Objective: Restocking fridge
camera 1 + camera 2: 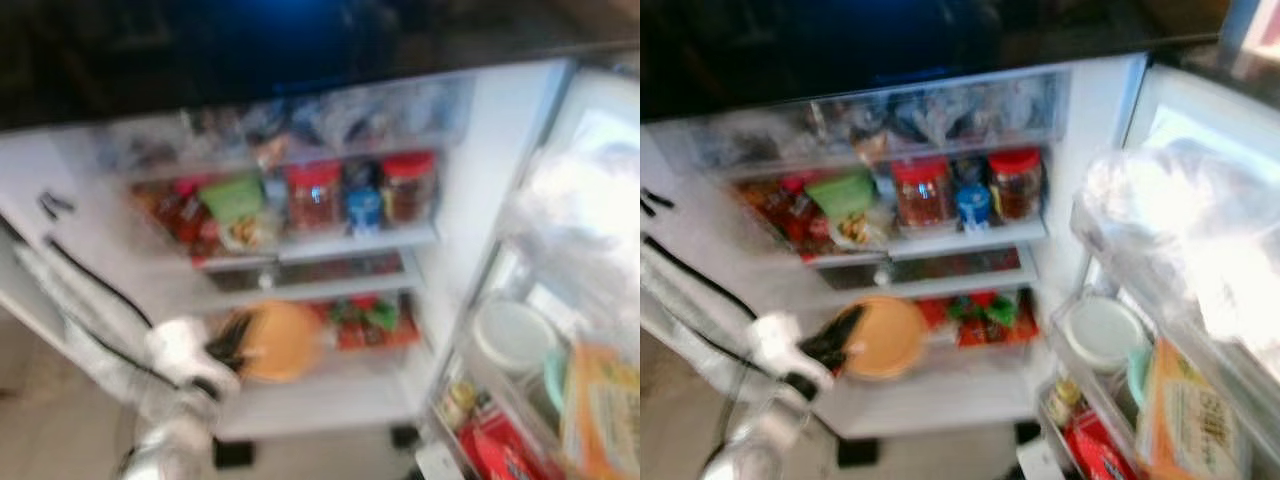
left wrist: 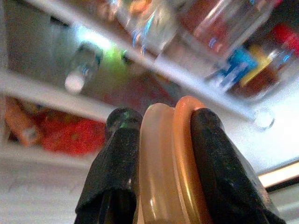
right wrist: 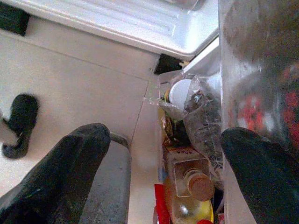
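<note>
Fridge (image 1: pixel 480 200) shelves already hold jars (image 1: pixel 315 195) and packets, but the job is not finished. The left gripper (image 2: pixel 161 140) squeezes a flat, round orange lid (image 1: pixel 880 338) by its edge, just in front of the low shelf. The right gripper (image 3: pixel 159 172) hangs with fingers spread, holding nothing.

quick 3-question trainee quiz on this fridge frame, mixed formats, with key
1. True or false: the left gripper is shut on the orange container.
2. The red-lidded jars stand: A) in the door bin B) on an upper shelf C) on the floor.
3. Fill in: the right gripper has its jaws ____, above the bottle.

Key: 1 true; 2 B; 3 open.
</note>
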